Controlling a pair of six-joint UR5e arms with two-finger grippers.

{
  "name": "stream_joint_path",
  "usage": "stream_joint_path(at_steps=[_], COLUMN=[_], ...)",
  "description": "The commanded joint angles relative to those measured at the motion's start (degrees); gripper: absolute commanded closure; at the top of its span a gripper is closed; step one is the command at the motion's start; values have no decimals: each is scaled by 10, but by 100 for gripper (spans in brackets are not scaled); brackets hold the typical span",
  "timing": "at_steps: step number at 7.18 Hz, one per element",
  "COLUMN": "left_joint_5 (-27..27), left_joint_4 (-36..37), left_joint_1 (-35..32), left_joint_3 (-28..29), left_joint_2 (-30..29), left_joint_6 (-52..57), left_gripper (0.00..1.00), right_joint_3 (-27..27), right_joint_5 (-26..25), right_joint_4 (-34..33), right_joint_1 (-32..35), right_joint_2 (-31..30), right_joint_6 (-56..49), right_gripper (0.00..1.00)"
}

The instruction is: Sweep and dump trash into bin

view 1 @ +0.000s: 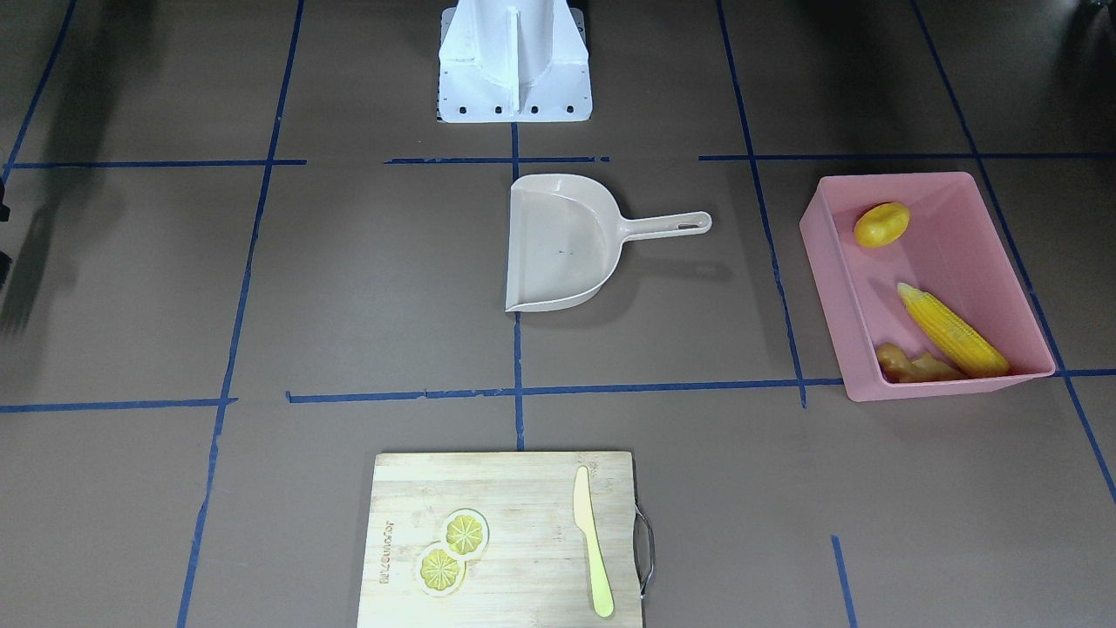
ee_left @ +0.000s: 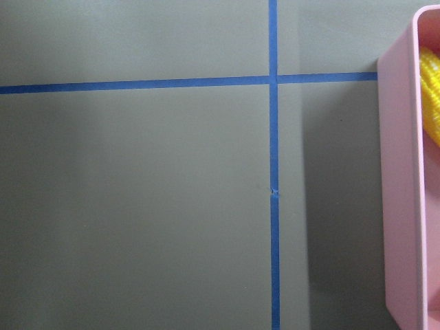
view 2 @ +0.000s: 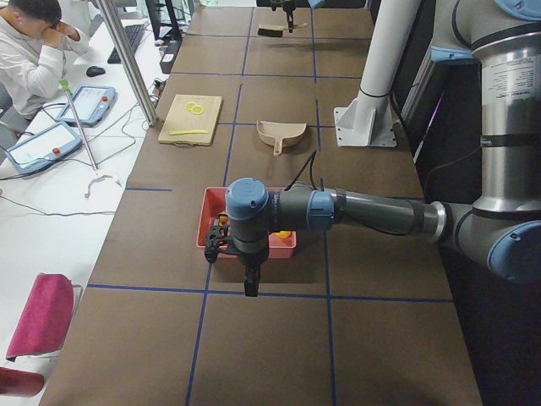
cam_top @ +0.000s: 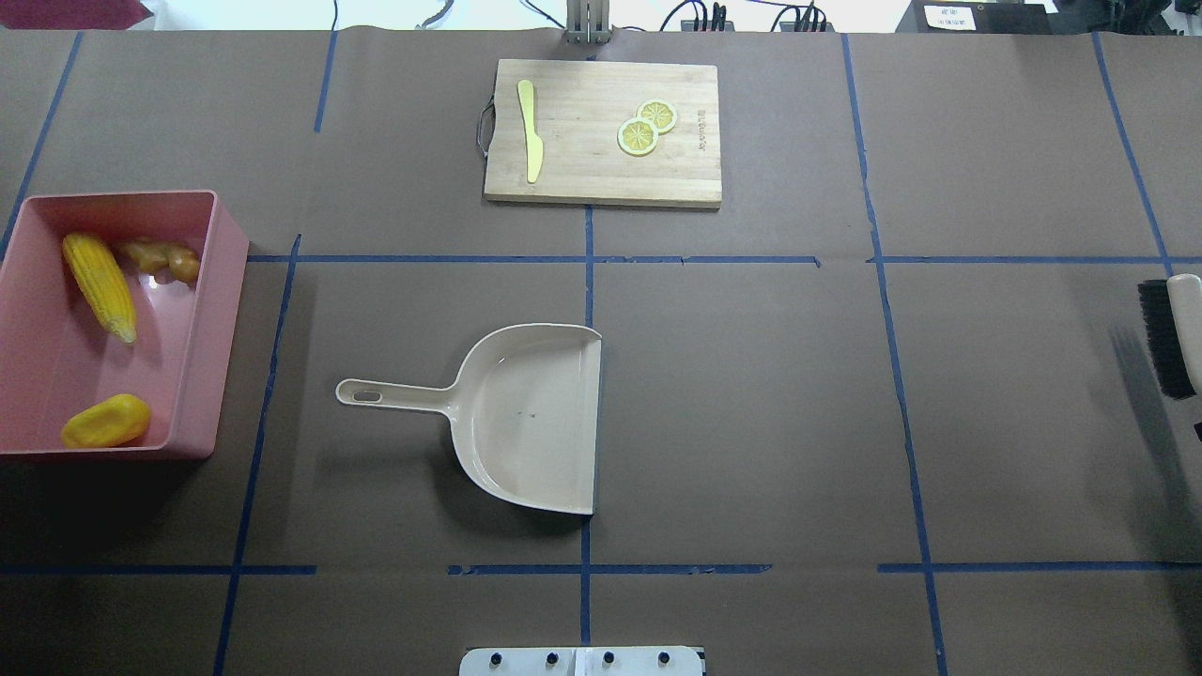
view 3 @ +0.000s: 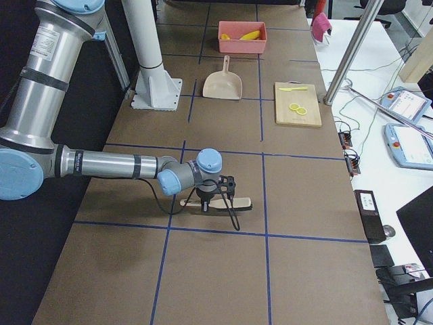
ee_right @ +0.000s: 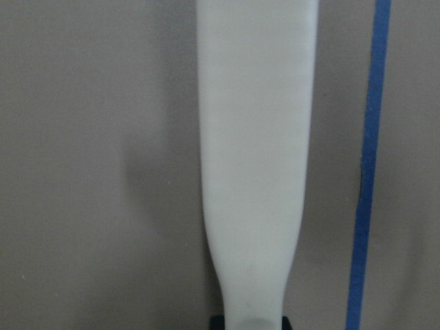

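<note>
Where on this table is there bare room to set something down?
The table is bare between the dustpan and the brush, and between the dustpan and the cutting board. Busiest is the pink bin, holding the corn cob, ginger root and yellow fruit.

My tabletop [cam_top: 751, 422] is plain grey and divided by blue tape lines [cam_top: 589, 282]. In the exterior left view, at 10 o'clock, a person [view 2: 34, 51] sits at a white desk [view 2: 51, 211] with a control tablet [view 2: 89, 103] on it; a red cloth [view 2: 42, 313] lies at 7 o'clock.
</note>
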Motion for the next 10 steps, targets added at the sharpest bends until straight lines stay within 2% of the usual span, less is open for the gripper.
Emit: stream_joint_path(at_steps=[1, 2, 4, 5, 7, 8, 9, 10], left_joint_5=[-1, -1, -1, -1, -1, -1, -1, -1], left_joint_4=[1, 2, 2, 3, 0, -1, -4, -5], left_joint_1=[0, 0, 0, 0, 0, 0, 0, 0], left_joint_3=[-4, -4, -5, -5, -7, -6, -6, -6], left_joint_2=[3, 3, 3, 3, 3, 3, 3, 0], left_joint_6=[1, 1, 1, 1, 1, 1, 1, 1], left_gripper=[0, 0, 0, 0, 0, 0, 0, 0], right_joint_3=[-16, -16, -18, -18, -5, 13, 11, 11], right_joint_5=[11, 11, 10, 6, 6, 9, 14, 19], right_joint_4=[64, 64, 63, 67, 67, 62, 59, 7], right_joint_1=[-45, -56, -65, -65, -61, -36, -18, 44], right_joint_2=[7, 7, 8, 8, 8, 6, 5, 7], right_joint_6=[86, 88, 87, 87, 80, 72, 20, -77], right_gripper=[98, 97, 76, 1, 0, 0, 0, 0])
